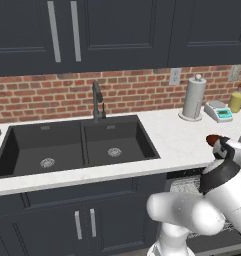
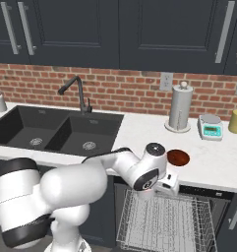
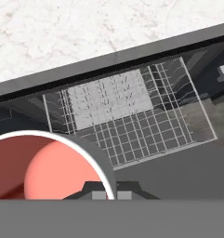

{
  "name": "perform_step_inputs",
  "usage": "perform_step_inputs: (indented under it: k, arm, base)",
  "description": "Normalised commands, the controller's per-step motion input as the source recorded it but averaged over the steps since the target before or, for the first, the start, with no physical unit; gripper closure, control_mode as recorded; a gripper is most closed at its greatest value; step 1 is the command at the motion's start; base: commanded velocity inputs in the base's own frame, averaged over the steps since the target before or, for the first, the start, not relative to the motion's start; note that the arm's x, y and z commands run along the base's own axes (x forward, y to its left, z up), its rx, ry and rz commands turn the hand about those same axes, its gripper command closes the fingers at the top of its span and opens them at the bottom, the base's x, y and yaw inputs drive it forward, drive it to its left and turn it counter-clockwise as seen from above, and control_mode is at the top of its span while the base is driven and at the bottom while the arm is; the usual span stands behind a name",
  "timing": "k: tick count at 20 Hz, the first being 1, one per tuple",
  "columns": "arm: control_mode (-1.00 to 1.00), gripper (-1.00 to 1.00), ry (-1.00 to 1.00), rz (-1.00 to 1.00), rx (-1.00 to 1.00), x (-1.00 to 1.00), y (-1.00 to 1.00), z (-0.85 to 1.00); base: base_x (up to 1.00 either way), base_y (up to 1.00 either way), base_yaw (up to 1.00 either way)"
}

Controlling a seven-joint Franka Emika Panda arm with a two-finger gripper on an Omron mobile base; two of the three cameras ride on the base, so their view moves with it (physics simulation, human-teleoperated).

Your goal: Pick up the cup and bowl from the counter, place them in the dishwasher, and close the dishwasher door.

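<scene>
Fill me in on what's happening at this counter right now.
The robot's end effector is shut on the rim of the red cup and holds it above the pulled-out wire rack of the open dishwasher. The dark red-brown bowl sits on the counter near its front edge, not yet picked up.

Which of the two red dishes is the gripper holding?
The small red cup with the pale pink inside, gripped at its rim above the dishwasher rack; the darker bowl sits on the counter.

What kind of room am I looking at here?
A rendered home kitchen, by the look of it: a black double sink with a faucet, a white marble-look counter, and an open dishwasher under it.
</scene>
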Motion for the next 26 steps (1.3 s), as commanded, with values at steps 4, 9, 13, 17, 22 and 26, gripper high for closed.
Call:
perform_step_inputs:
  k: [4,9,13,17,22,26]
  arm:
    - [-1.0,1.0,0.0,0.0,0.05,0.0,-0.46,-0.07]
    - [-1.0,1.0,-0.01,0.0,0.03,-0.01,-0.31,-0.28]
    - [-1.0,1.0,-0.03,0.0,0.0,-0.06,-0.26,-0.59]
    - [-1.0,1.0,-0.03,0.0,0.0,-0.04,-0.2,-0.58]
    - [-1.0,1.0,-0.07,0.0,0.0,0.0,-0.19,-0.58]
    - [-1.0,1.0,-0.1,0.0,0.0,0.0,-0.23,-0.42]
  base:
    - [0.0,0.0,0.0]
    - [0.0,0.0,0.0]
    - [0.0,0.0,0.0]
    - [0.0,0.0,0.0]
    - [0.0,0.0,0.0]
    - [0.0,0.0,0.0]
